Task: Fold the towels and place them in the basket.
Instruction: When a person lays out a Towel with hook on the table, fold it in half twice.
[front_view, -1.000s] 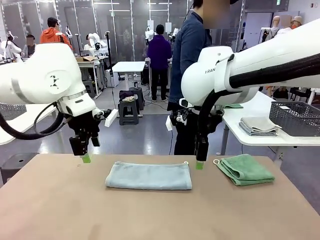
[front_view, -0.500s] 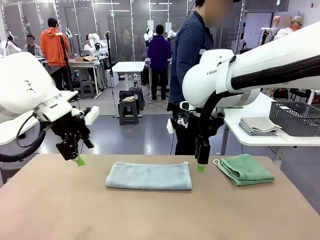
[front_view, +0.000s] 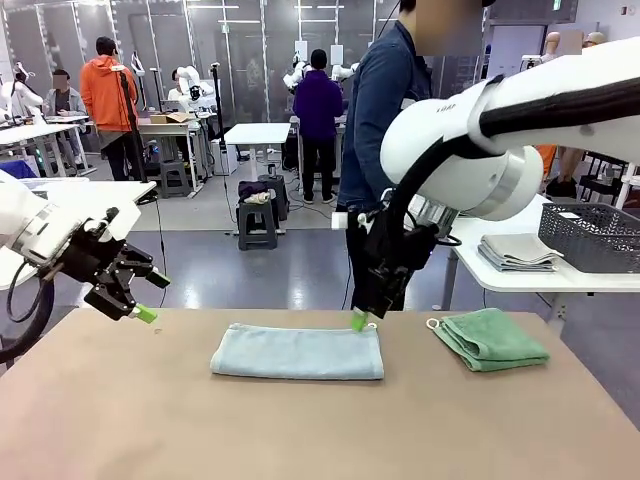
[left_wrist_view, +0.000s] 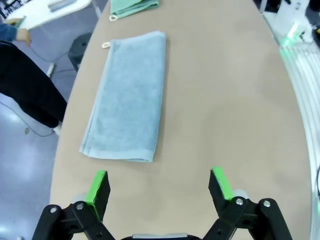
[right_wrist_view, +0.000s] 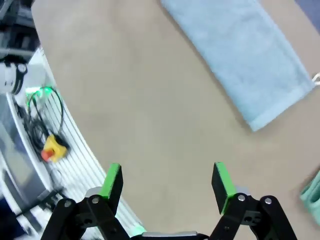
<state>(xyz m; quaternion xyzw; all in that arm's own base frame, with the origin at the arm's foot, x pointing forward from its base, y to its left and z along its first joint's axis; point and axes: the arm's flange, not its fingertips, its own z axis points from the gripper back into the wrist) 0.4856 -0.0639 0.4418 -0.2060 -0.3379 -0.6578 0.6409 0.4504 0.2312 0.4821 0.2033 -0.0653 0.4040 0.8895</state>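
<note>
Right wrist view: green towel (right_wrist_view: 314, 196) cropped.

You have two towels on the brown table. The pale grey-blue towel (front_view: 297, 352) lies flat near the table's middle, folded into a long rectangle, its loop tag at the far right corner. The mint green towel (front_view: 490, 338) lies just to its right, apart from it, folded into a smaller, slightly skewed packet with its loop tag at the far-left corner. The basket (front_view: 593, 236), dark grey with lattice sides, stands upright on a separate white table at far right.
</note>
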